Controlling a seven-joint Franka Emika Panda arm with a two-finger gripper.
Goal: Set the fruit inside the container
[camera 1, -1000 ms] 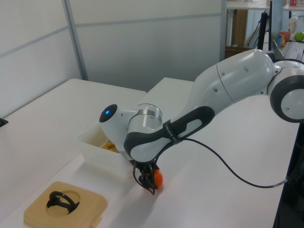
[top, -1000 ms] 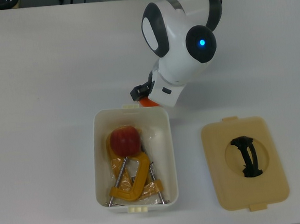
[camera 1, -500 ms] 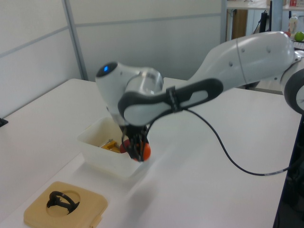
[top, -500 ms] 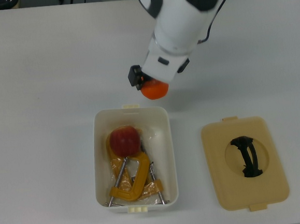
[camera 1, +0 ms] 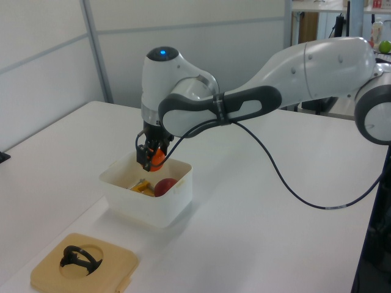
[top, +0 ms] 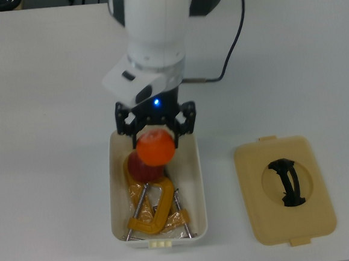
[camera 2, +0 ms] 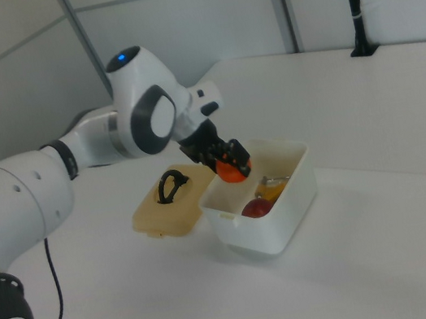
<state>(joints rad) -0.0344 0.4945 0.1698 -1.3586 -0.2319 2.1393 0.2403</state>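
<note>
I have the orange [top: 156, 148] pinched between the fingers [top: 123, 123], which are spread about as wide as the fruit itself, and it hangs over the far end of the white container [top: 112, 171], not yet inside. To finish this step well I judge I should come straight down until the orange sits low within the walls, then let go gently so it does not bounce off what lies beneath. Directly below and just past the fingers is the red apple [top: 142, 169], already in the tub; the orange may roll against it, so a small shift toward the open corner beside the apple seems wise (there is not much free floor). Further from the fingers, yellow C-clamps [top: 152, 214] fill the near end. The beige lid [top: 285, 188] lies on the table [top: 40, 117], well off to the side.
</note>
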